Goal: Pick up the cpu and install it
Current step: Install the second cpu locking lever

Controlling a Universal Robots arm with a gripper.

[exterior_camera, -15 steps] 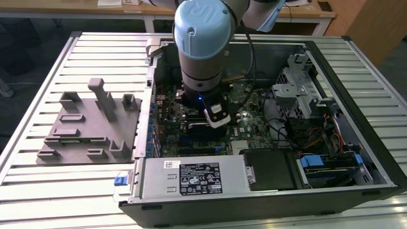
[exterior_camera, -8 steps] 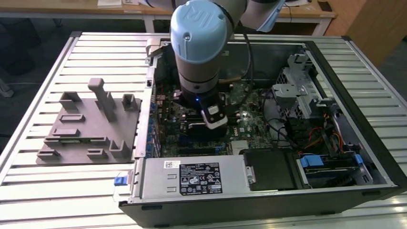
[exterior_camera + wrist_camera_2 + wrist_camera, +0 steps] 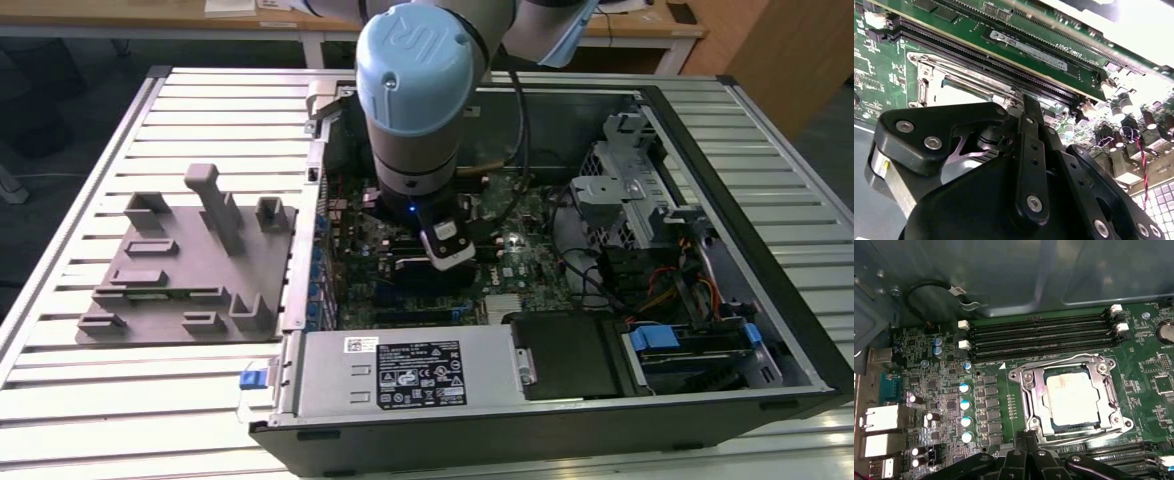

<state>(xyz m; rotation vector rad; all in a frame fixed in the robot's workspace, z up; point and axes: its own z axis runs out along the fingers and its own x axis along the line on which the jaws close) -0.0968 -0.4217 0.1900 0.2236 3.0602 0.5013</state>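
Exterior view first: a slatted metal worktop (image 3: pixel 160 400) carries an open computer case (image 3: pixel 747 300) lying on its side, with a grey plastic fixture tray (image 3: pixel 187 270) just beside it toward the exterior view's left. Wooden desks (image 3: pixel 267 25) stand behind the worktop at the far edge of the room. The arm (image 3: pixel 416 90), grey with a blue cap, reaches straight down into the case over the green motherboard (image 3: pixel 527 215).

The first wrist view looks onto that motherboard, where the cpu (image 3: pixel 1073 397) lies flat inside the metal socket frame (image 3: pixel 1029 385), its silvery top facing up. Rows of black memory slots (image 3: pixel 1039 335) run alongside the socket, between it and the case wall.

The gripper (image 3: pixel 1026 440) sits just beside the socket's edge, near the cpu but apart from it. Its black fingers (image 3: pixel 1030 450) are drawn together with nothing between them, and the second wrist view shows them (image 3: pixel 1031 125) the same way, clenched and holding nothing, above the socket frame (image 3: pixel 929 80).
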